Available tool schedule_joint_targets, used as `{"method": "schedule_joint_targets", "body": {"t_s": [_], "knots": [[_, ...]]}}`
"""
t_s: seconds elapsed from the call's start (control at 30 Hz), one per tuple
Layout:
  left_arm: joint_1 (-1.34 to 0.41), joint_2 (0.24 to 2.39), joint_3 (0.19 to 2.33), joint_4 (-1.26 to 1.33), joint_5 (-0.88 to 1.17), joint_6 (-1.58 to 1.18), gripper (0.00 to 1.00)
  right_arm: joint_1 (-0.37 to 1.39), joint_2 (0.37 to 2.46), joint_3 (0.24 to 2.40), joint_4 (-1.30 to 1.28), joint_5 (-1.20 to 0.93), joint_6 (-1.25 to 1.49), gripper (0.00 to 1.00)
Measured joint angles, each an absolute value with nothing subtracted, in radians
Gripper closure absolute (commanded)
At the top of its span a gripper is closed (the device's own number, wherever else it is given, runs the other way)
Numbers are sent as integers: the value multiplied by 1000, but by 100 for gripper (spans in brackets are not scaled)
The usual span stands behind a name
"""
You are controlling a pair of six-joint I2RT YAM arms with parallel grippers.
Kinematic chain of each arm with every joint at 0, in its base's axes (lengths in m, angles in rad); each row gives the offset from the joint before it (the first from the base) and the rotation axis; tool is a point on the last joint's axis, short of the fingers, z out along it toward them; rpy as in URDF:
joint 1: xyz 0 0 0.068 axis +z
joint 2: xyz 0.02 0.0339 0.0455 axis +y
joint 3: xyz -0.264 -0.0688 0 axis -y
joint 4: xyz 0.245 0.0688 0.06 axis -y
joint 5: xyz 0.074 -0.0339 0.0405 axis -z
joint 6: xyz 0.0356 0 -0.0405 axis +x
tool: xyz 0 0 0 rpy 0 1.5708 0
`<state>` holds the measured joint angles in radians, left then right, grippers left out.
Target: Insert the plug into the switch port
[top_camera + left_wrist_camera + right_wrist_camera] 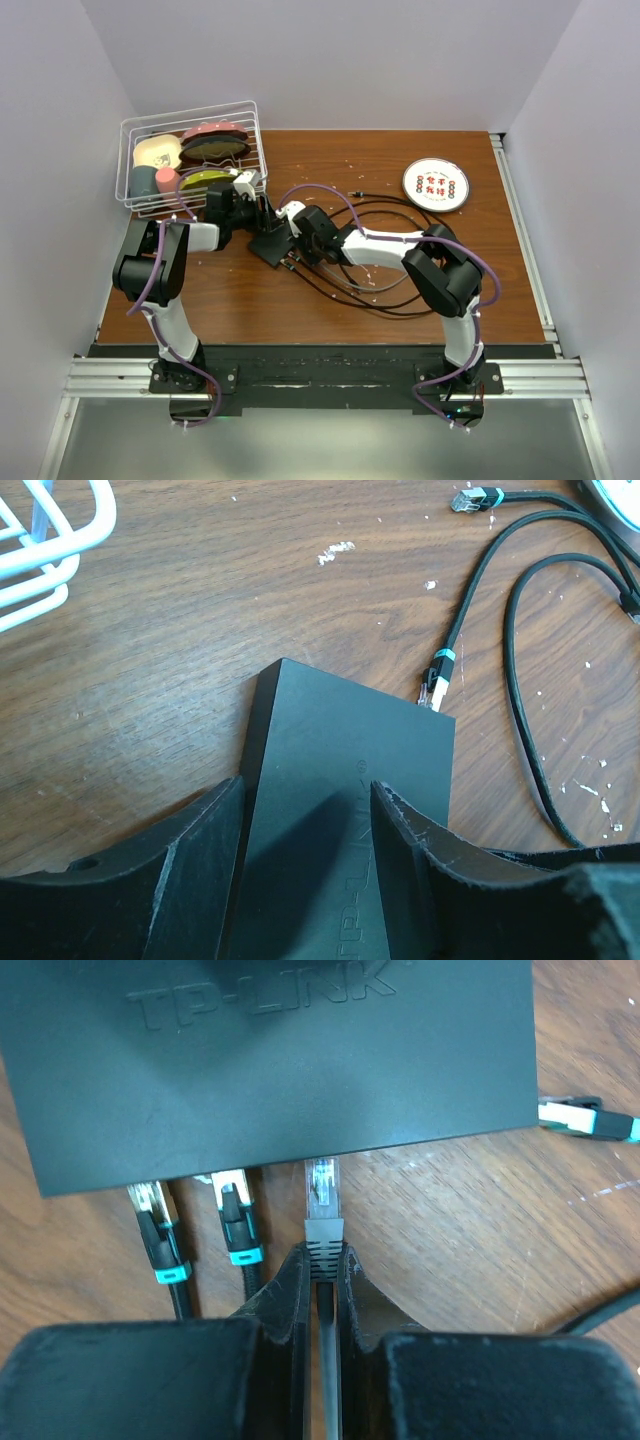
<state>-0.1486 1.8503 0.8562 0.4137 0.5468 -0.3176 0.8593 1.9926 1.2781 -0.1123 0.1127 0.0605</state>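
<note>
Matte-black and flat, the switch box (268, 250) lies left of centre on the wooden table (330, 160), near the white wire basket (255, 130). The left gripper (262, 215) is at its far-left side and the right gripper (296, 240) at its right, and black cables (380, 295) loop off rightwards. From the left wrist, the left gripper's jaws stand apart astride the box's end; whether they pinch it I cannot tell. From the right wrist, the right gripper is clamped on the plug (321, 1190) just behind its clear head. The plug's tip meets the box's long edge, right of two seated plugs (235, 1210); the switch port is hidden beneath that edge.
</note>
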Motion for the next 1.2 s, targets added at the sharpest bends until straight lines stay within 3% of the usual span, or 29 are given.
{"method": "schedule_joint_targets", "body": {"t_s": [1.2], "knots": [[-139,1877,862,448,582,-284,44,891,2012,1294,-94,162,26,100]]}}
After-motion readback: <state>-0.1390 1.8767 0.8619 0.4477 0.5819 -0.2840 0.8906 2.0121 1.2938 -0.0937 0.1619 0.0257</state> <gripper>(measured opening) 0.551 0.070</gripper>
